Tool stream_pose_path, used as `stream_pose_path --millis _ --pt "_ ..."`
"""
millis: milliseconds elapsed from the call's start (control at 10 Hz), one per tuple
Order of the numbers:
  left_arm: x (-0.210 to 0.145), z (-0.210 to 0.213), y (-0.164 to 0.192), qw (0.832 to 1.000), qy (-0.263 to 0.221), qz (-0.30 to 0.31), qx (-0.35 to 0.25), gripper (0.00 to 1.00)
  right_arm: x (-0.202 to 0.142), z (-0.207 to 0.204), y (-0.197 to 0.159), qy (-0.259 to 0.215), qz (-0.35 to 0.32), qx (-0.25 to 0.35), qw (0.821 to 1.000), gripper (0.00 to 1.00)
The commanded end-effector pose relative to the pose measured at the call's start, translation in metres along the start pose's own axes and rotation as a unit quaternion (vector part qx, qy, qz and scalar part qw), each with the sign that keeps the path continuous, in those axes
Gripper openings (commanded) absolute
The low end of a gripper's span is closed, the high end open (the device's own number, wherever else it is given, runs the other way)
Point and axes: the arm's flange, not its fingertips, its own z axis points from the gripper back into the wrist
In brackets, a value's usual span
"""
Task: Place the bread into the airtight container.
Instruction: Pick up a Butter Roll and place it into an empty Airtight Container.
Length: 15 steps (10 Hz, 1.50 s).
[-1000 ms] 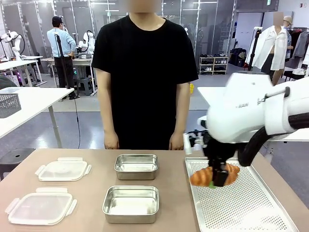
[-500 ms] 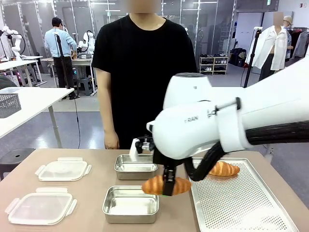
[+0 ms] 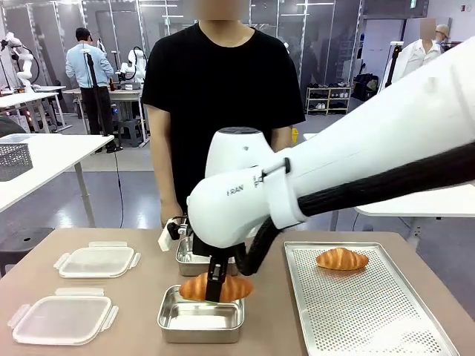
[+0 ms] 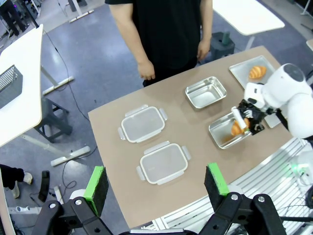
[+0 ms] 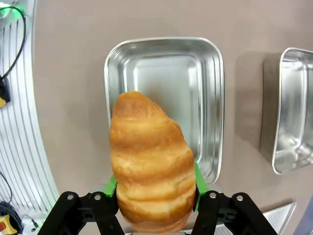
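My right gripper point(image 3: 216, 288) is shut on a golden croissant point(image 3: 215, 286) and holds it just above the near steel container point(image 3: 200, 319). In the right wrist view the croissant point(image 5: 150, 164) sits between the green pads point(image 5: 109, 187) over that container point(image 5: 164, 73), whose bottom is bare. A second croissant point(image 3: 341, 259) lies on the perforated tray point(image 3: 371, 311). The far steel container point(image 3: 189, 256) stands behind, partly hidden by the arm. My left gripper point(image 4: 155, 180) is open, high above the table, with nothing between its fingers.
Two clear plastic lids point(image 3: 96, 260) point(image 3: 62, 317) lie on the table's left side. A person in a black shirt point(image 3: 223, 111) stands at the far edge, hands down at the sides. The right arm point(image 3: 334, 178) spans the table's middle.
My right arm has carried the croissant left from the tray, past the gap, to above the near steel container. The second croissant on the tray has come into sight.
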Motion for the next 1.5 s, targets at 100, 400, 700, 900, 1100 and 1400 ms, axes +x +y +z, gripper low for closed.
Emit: stream_pose_path --millis 100,400,700,900,1100,1400 --pt "0.000 0.001 0.000 1.000 0.000 0.001 -0.002 1.00 0.031 -0.019 -0.010 0.007 -0.028 -0.004 1.000 0.60" --pt "0.000 0.001 0.000 1.000 0.000 0.001 -0.002 1.00 0.033 -0.044 -0.017 0.014 -0.037 0.006 0.999 0.60" --pt "0.000 0.001 0.000 1.000 0.000 0.001 -0.002 1.00 0.032 -0.060 -0.016 0.027 -0.032 0.008 0.999 0.66" --pt "0.000 0.001 0.000 1.000 0.000 0.001 -0.002 1.00 0.032 -0.061 -0.015 0.027 -0.023 0.003 0.999 0.81" --pt "0.000 0.001 0.000 1.000 0.000 0.001 -0.002 1.00 0.031 -0.060 -0.014 0.027 -0.021 0.002 0.999 0.96" --pt "0.000 0.001 0.000 1.000 0.000 0.001 -0.002 1.00 0.028 -0.054 -0.012 0.024 -0.020 0.000 1.000 1.00"
